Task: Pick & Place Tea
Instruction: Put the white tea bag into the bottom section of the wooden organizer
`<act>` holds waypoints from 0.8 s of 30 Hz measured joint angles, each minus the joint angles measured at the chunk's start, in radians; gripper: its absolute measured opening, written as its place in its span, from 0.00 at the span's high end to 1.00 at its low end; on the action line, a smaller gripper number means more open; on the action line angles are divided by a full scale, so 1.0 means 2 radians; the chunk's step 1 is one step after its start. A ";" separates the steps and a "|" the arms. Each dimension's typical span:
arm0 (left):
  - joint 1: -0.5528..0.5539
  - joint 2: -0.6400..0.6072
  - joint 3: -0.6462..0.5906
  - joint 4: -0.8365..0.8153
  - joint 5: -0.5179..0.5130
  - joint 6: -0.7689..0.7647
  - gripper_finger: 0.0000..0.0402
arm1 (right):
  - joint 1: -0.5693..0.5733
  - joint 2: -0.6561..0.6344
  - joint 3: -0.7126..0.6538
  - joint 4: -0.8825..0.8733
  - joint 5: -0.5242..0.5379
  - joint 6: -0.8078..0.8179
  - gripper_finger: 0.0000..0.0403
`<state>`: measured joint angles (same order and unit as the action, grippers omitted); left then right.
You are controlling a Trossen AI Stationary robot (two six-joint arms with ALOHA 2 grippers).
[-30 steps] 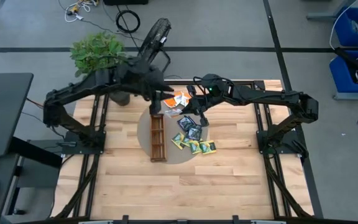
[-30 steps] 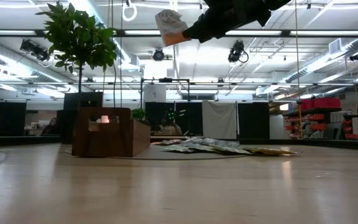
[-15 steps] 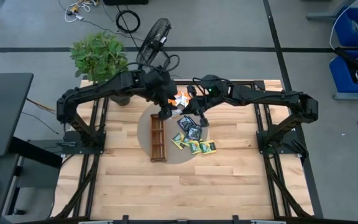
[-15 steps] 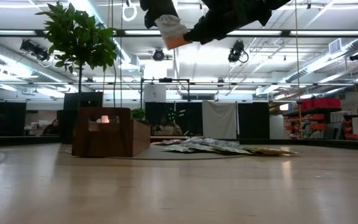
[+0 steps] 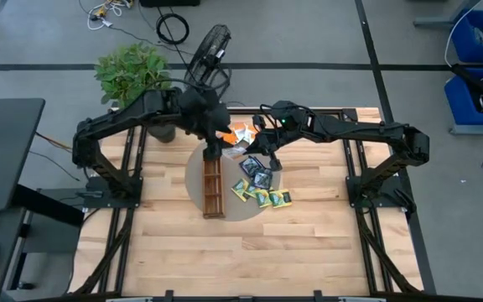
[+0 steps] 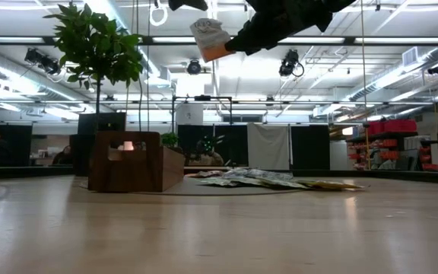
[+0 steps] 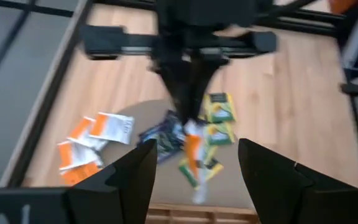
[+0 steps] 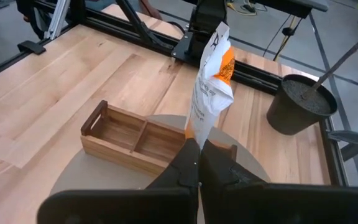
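My right claw [image 8: 197, 152] pinches orange-and-white sachet [image 8: 211, 84] aloft, above wooden tray [image 8: 138, 142]. My left claw [image 7: 194, 163] open, empty, nearby. Other sachets [image 5: 261, 183] heaped on round mat beside tray. Advice: keep pinch firm, centre over one compartment, lower before releasing.

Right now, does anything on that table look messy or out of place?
Yes. The tea sachets lie scattered in a loose heap on the round mat, while the wooden tray beside them looks empty. One orange-and-white sachet hangs in the air, pinched by the right gripper.
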<state>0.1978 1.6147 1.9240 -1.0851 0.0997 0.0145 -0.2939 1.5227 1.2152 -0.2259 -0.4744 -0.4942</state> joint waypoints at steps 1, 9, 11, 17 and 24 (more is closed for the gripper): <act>-0.003 0.001 0.000 -0.004 0.001 -0.002 0.42 | 0.000 0.000 0.000 0.001 0.000 0.000 1.00; -0.014 0.017 0.000 -0.025 -0.030 -0.002 0.42 | 0.000 0.000 0.000 0.003 0.000 0.006 1.00; -0.014 0.026 0.000 -0.033 -0.031 -0.002 0.42 | 0.000 0.000 0.000 0.006 0.000 0.007 1.00; -0.017 0.050 0.000 -0.033 -0.031 0.007 0.42 | 0.000 0.000 0.000 0.006 0.002 0.007 1.00; -0.017 0.052 0.000 -0.048 -0.032 0.011 0.45 | 0.000 0.000 0.000 0.004 0.003 0.007 1.00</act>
<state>0.1646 1.7184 1.9232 -1.1808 0.0365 0.0372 -0.2932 1.5229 1.2156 -0.2178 -0.4677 -0.4797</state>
